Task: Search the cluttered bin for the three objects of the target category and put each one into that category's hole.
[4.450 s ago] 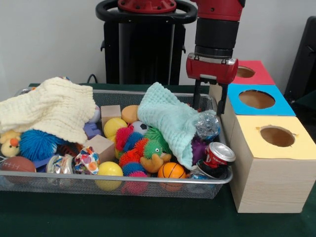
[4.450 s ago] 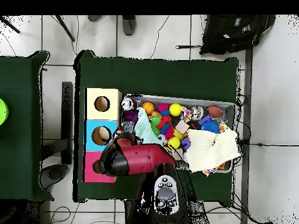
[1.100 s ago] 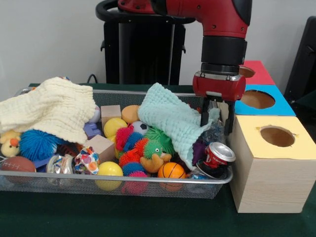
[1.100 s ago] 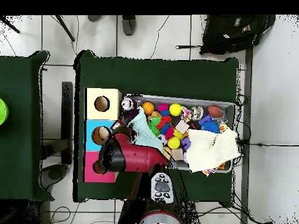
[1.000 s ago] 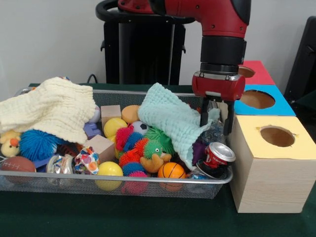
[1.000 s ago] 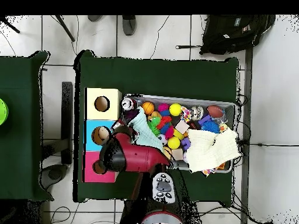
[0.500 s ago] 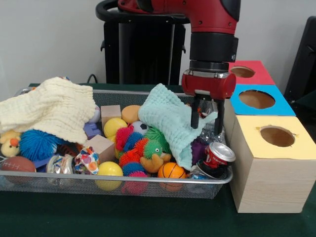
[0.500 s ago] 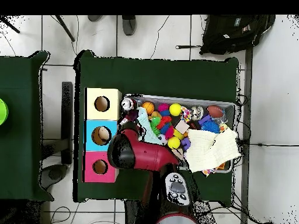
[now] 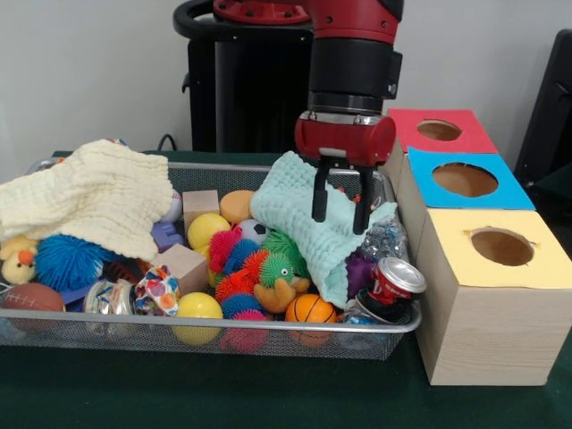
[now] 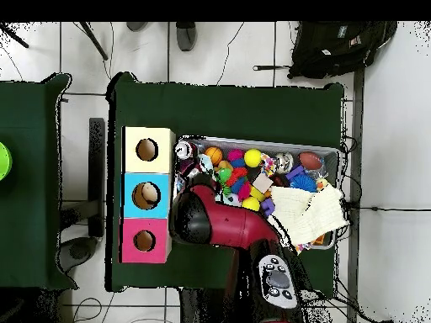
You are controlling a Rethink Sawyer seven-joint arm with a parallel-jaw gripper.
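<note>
1. Sliding away from the boxes, the end effector [image 9: 338,206] is now hanging over the mint cloth [image 9: 308,219] in the bin [image 9: 223,335], where a second ago it was standing by the yellow box [image 9: 496,286].

2. Front view: the fingers [image 9: 318,198] are standing spread, tips touching or just above the cloth, pinching nothing. A crumpled clear bottle [image 9: 386,239] and a red can [image 9: 391,280] are lying between the cloth and the yellow box, the can lowest and nearest the rim. Balls, spiky toys and wooden blocks are filling the middle; a cream cloth [image 9: 89,197] is covering the other end. Which category is wanted I cannot tell; the three holes are showing in the yellow, blue [image 9: 465,183] and red [image 9: 438,130] boxes.

3. Overhead view: the arm [image 10: 219,223] is covering the bin's box-side end, hiding the mint cloth and the end effector. The can [image 10: 183,150] is peeking out near the yellow box [image 10: 148,149], all standing on the green desk [image 10: 227,105].

4. Risk, as I judge it: closing here is likely to catch cloth only, dragging it and tipping the bottle or can over the rim; a deep plunge could snag the mesh.
</note>
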